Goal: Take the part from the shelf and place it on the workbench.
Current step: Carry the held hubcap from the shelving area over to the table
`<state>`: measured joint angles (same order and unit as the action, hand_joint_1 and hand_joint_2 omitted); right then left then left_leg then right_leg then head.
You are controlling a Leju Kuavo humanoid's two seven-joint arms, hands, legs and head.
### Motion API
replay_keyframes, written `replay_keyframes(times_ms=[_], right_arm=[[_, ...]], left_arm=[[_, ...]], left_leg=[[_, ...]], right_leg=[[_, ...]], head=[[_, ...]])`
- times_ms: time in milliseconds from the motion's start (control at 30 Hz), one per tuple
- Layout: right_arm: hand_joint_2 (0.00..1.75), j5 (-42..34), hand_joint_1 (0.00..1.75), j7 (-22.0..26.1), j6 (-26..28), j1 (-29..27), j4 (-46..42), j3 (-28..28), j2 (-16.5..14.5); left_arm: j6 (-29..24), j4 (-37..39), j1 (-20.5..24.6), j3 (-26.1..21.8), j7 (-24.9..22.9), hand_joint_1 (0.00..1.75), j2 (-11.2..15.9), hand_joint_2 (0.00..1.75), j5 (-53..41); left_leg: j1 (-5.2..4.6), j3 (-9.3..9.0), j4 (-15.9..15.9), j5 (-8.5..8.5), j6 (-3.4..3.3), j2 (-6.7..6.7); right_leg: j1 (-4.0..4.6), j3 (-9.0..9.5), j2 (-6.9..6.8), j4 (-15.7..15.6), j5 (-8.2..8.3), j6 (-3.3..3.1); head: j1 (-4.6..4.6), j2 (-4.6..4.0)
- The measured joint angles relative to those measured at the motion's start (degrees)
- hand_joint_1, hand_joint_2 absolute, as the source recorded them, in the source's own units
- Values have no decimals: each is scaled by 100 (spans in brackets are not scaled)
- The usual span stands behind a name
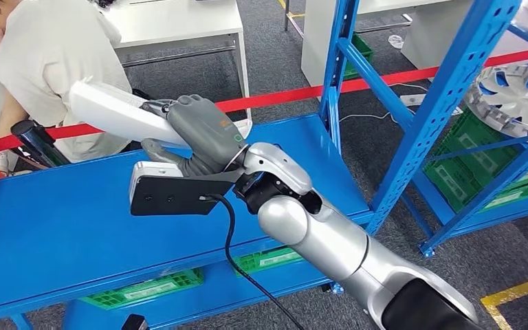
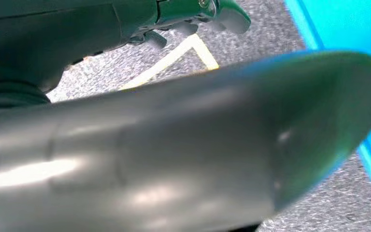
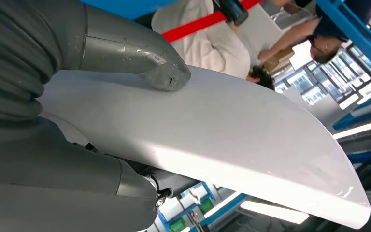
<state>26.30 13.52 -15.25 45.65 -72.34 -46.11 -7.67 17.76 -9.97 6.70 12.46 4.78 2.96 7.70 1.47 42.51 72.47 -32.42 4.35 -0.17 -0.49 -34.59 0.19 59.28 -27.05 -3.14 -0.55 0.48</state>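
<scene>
From the head view the right hand [image 1: 203, 134] grips a long white part [image 1: 117, 113] above the blue shelf [image 1: 62, 213], with a person in a pale shirt [image 1: 55, 62] just behind a red tape barrier [image 1: 357, 84]. The right wrist view adds detail — the thumb [image 3: 145, 60] presses on the part's smooth face, fingers beneath. The arm reaches forward and leftward. The left hand's state — cannot tell.

A glossy white part [image 1: 110, 110] in the grey right hand [image 1: 196, 130], above a blue shelf [image 1: 62, 213].
</scene>
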Motion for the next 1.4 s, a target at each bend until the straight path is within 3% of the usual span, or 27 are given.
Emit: replay_keyframes(times_ms=[33, 67, 133, 200, 267, 333, 367, 433, 500, 533, 567, 633, 700, 733, 767, 833, 900, 967, 1000, 1033, 1100, 1167, 1233, 1267, 1333, 1367, 1400], right_arm=[[175, 4, 175, 4, 2, -17, 27, -2, -2], [175, 9, 175, 6, 3, -31, 51, -2, -3], [175, 14, 175, 9, 8, -43, 81, -3, -8], [175, 15, 175, 10, 14, -40, 98, -4, -23], [175, 20, 175, 3, 11, -37, 110, -9, -39], [175, 38, 175, -40, 0, -34, 127, -11, -38], [175, 56, 175, -71, -4, -31, 134, -11, -32], [175, 107, 175, -121, -19, -20, 145, -11, -8], [175, 160, 175, -179, -73, -8, 151, -11, 35], [175, 178, 175, -207, -109, -5, 159, -12, 61], [175, 192, 175, -230, -143, -1, 169, -14, 82], [175, 207, 175, -248, -179, 15, 193, -17, 107], [175, 205, 175, -231, -167, 42, 217, -20, 114], [175, 203, 175, -208, -142, 51, 234, -20, 122], [175, 201, 175, -181, -103, 54, 252, -21, 135], [175, 209, 175, -140, 5, 41, 306, -22, 183], [175, 244, 175, -123, 132, 18, 359, -22, 215], [175, 286, 175, -115, 241, -20, 387, -22, 216], [175, 302, 175, -114, 281, -49, 397, -22, 210], [175, 311, 175, -112, 308, -83, 411, -22, 199], [175, 316, 175, -96, 338, -133, 458, -22, 154], [175, 308, 175, -56, 373, -144, 517, -22, 85], [175, 303, 175, 2, 430, -145, 564, -22, 23], [175, 303, 175, 26, 456, -146, 583, -22, 1], [175, 320, 175, 52, 485, -154, 632, -22, -23], [175, 335, 175, 56, 492, -157, 659, -22, -28], [175, 355, 175, 58, 495, -159, 687, -22, -28]], left_arm=[[0, -1, -6, 0, 3, 0, 4, 0, 0], [0, -1, -13, 0, 5, 0, 9, 0, -1], [0, -3, -17, 0, 8, 0, 18, 0, 0], [-1, -8, -10, 0, 14, 0, 22, 0, 1], [-14, -10, -9, -2, 47, 0, 23, 0, 27], [-95, -11, -16, -28, 126, 0, 6, 0, 121], [-181, -13, -12, -60, 175, 0, -19, 0, 191], [-391, -15, 3, -151, 247, 0, -93, 0, 338], [-529, -15, 11, -253, 272, 0, -161, 0, 480], [-563, -15, 12, -307, 280, 0, -195, 0, 550], [-582, -15, 11, -361, 290, 0, -227, 0, 608], [-599, -14, 10, -458, 313, 0, -282, 0, 696], [-606, -14, -1, -534, 332, 0, -339, 0, 749], [-610, -14, -13, -571, 345, 0, -361, 0, 769], [-615, -14, -29, -603, 365, 0, -377, 0, 786], [-641, -9, -71, -662, 423, 0, -368, 0, 820], [-657, -5, -130, -704, 480, 0, -356, 0, 846], [-580, -3, -196, -744, 503, 0, -312, 0, 869], [-521, -3, -227, -763, 500, 0, -271, 0, 890], [-470, -2, -259, -784, 486, 0, -215, 0, 915], [-442, 1, -331, -830, 415, 0, -115, 0, 960], [-486, 4, -390, -883, 290, 0, -41, 0, 989], [-550, 5, -422, -918, 177, 0, 7, 0, 1017], [-575, 5, -433, -930, 143, 0, 18, 0, 1027], [-610, 7, -466, -950, 121, 0, 29, 0, 1047], [-621, 8, -477, -967, 129, 0, 31, 0, 1056], [-629, 8, -486, -982, 141, 0, 32, 0, 1064]], left_leg=[[0, 1, 202, -54, 6, 0], [0, -104, 194, 4, 3, 0], [1, -624, -433, 240, -18, 0], [-23, -1129, -1156, 299, -66, -8], [-57, -1252, -1386, 270, -141, -22], [-49, -1187, -1401, 342, -242, -11], [-40, -1147, -1413, 394, -299, 2], [-31, -1018, -1426, 518, -386, 32], [-43, -852, -1419, 643, -419, 39], [-51, -766, -1412, 706, -421, 40], [-60, -678, -1402, 768, -420, 41], [-78, -522, -1379, 884, -408, 41], [-89, -427, -1360, 979, -376, 42], [-88, -409, -1360, 1025, -346, 45], [-78, -404, -1371, 1074, -310, 49], [-67, -396, -1409, 1152, -234, 49], [-65, -303, -1253, 910, -175, 31], [-51, -145, -681, 323, -116, 21], [-41, -86, -322, 94, -84, 21], [-32, -63, -24, -12, -55, 21], [-16, -237, 108, 157, -12, 22], [7, -764, -469, 340, 25, 21], [-6, -1242, -1164, 233, -22, 1], [-23, -1337, -1336, 160, -71, -9], [-33, -1277, -1367, 197, -199, -6], [-30, -1244, -1358, 244, -258, 6], [-23, -1188, -1360, 303, -317, 20]], right_leg=[[7, -69, -1, 3, 51, 4], [11, -134, -2, 8, 99, 13], [10, -240, -1, 25, 185, 46], [21, -304, 1, 41, 257, 107], [27, -325, 1, 33, 334, 182], [23, -350, 7, 34, 366, 253], [20, -397, 9, 114, 266, 286], [8, -585, 9, 607, -210, 342], [7, -785, 5, 1341, -677, 378], [10, -805, 5, 1579, -740, 381], [14, -730, 5, 1633, -684, 370], [43, -278, 5, 1160, -414, 302], [95, 307, -7, 364, -374, 201], [118, 476, -12, 88, -406, 166], [139, 544, -17, -57, -435, 144], [134, 492, -23, -135, -332, 103], [92, 410, -36, -198, -176, 37], [63, 264, -37, -223, -16, 6], [58, 179, -37, -218, 55, 7], [55, 86, -38, -206, 121, 13], [40, -108, -43, -163, 236, 41], [19, -293, -43, -87, 331, 98], [21, -410, -51, -11, 409, 170], [31, -436, -58, 5, 452, 202], [35, -457, -64, 3, 533, 264], [26, -487, -61, 40, 482, 298], [17, -544, -55, 167, 323, 331]], head=[[-3, 0], [-4, 0], [-9, 0], [-9, 0], [-7, 0], [0, 0], [15, 0], [48, 0], [72, 0], [76, 0], [80, 0], [87, 0], [86, 0], [89, 0], [90, 0], [104, 0], [93, 0], [56, 0], [37, 0], [29, 0], [22, 0], [13, 0], [0, 0], [-3, 0], [9, 0], [16, 0], [31, 0]])
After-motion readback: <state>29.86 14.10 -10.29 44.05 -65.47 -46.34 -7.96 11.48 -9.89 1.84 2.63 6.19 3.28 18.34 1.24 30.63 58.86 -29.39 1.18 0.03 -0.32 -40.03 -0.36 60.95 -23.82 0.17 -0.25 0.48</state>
